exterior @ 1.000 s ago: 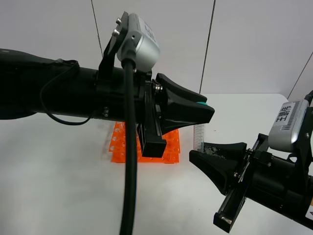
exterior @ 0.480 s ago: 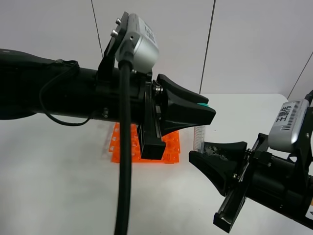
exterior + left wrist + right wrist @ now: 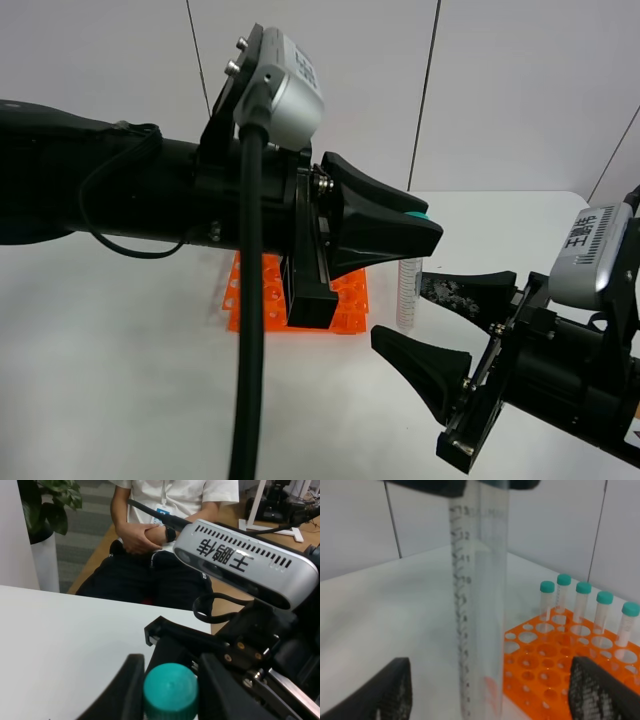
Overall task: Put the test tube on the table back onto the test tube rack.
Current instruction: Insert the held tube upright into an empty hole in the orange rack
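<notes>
Left tool [image 3: 430,225] clamps the upright test tube [image 3: 407,290] at its cap, right tool [image 3: 400,308] spread wide astride it.

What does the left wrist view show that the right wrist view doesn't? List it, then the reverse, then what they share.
Left wrist only: the test tube by its teal cap, pinched in the left claw, the right arm's camera, a seated person, a plant. Right wrist only: the tube's graduation marks, the orange test tube rack holding five capped tubes, the right claw open. Both: the held test tube and the white table.
</notes>
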